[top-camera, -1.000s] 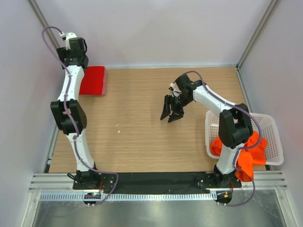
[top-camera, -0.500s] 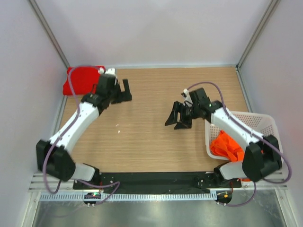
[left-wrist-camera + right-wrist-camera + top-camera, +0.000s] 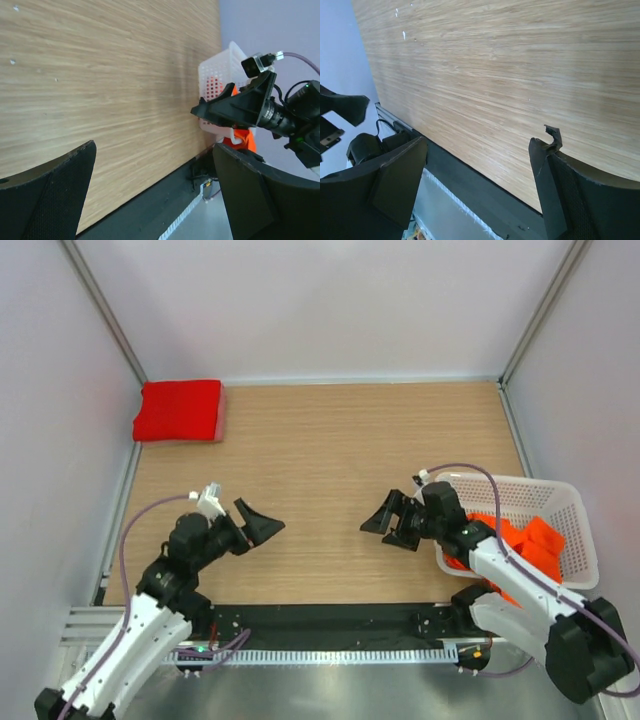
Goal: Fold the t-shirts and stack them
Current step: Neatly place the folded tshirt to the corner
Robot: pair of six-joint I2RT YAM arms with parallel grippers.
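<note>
Floored with a light wood-grain tabletop (image 3: pixel 330 460), dotted with a few tiny white flecks left of the middle. Closed in on three sides by plain pale lilac-white wall panels (image 3: pixel 330 300), joined at the back corners by slanting silver metal posts (image 3: pixel 105 315). Edged along the near side with a black base strip (image 3: pixel 330 618), then a white slotted cable duct (image 3: pixel 330 655), then a brushed grey metal sheet (image 3: pixel 330 692). Lit softly and evenly.

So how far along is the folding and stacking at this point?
Done: one red t-shirt lies folded in the far left corner of the table. In hand: nothing; the left claw and right claw hang open and empty above it. Left: the orange t-shirts, crumpled in the white basket on the right, need folding and stacking.
</note>
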